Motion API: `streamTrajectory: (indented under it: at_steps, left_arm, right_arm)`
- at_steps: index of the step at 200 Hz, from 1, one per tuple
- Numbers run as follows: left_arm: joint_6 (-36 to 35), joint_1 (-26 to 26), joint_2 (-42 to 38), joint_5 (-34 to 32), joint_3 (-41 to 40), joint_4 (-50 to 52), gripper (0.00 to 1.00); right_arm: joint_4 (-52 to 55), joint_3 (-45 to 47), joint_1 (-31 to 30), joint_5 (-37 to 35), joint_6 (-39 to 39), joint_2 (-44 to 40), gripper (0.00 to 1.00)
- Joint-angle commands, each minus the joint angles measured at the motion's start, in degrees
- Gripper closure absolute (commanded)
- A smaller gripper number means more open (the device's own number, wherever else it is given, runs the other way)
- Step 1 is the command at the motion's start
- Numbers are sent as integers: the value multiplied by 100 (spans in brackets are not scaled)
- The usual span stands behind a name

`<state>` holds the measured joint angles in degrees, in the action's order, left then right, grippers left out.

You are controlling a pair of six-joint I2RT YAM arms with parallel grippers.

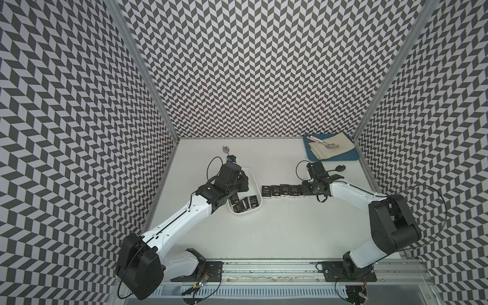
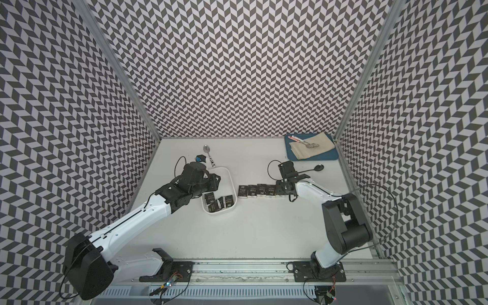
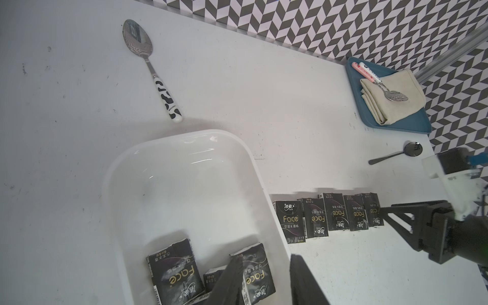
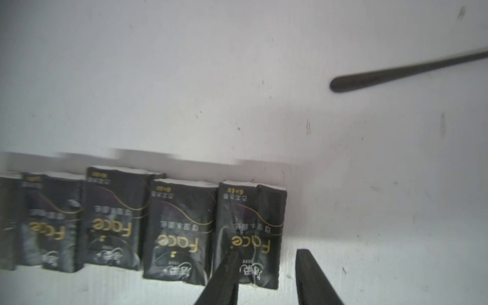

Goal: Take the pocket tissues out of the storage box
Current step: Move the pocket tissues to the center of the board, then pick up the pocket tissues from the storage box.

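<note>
Since the job is to empty the storage box (image 3: 184, 184), the pocket tissues sit in two groups. Five lie flat, side by side, in a row (image 3: 335, 214) on the white counter (image 1: 264, 237) just beside the box's long wall. Four more (image 1: 247, 203) huddle at the end of the box nearest the arms' bases, tilted and leaning on one another. The rest of the glossy floor is bare.

At the row's outer end the right tool (image 4: 268, 252) hangs low and released. One finger is over the face of the end packet (image 4: 253, 232), the other over bare counter, with white showing between the packet's edge and that finger. I read this as the set-down spot: laying each packet against its neighbour makes the row grow away from the box and keeps the box's side free.

Over the filled end of the box, the left tool (image 3: 265, 258) also has its jaws apart and grips nothing that I can make out. One finger stands in front of a leaning packet (image 3: 257, 272), the other over the rim. Whether either finger touches the packet I cannot tell. It looks lined up for a pick, though the leaning pile and the close wall leave little room.

Off to the sides are a cow-patterned spoon (image 3: 148, 66) past the box's far end and a black spoon (image 3: 396, 155) near the right arm. In the far corner a blue tray (image 3: 412, 124) holds a folded beige cloth (image 3: 401, 105) with a pink-handled spoon (image 3: 380, 84) on top.
</note>
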<state>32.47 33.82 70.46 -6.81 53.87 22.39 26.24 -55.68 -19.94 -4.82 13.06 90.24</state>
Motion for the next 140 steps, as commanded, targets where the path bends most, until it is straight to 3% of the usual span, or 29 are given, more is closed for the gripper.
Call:
streamTrajectory:
  at_steps: [1,42,83,140]
  left_arm:
    - [-4,-31,45,-155,-91,127,63]
    - [220,-25,254,-250,-305,216,59]
    - [367,37,761,-493,-315,478,59]
    - [779,90,1497,-944,-350,513,61]
  right_arm:
    - [90,-406,-51,-104,-40,-500,58]
    - [-82,-421,-183,275,-25,-944,57]
    - [-419,-210,-556,439,54,-795,56]
    - [-696,-101,-572,590,39,-687,56]
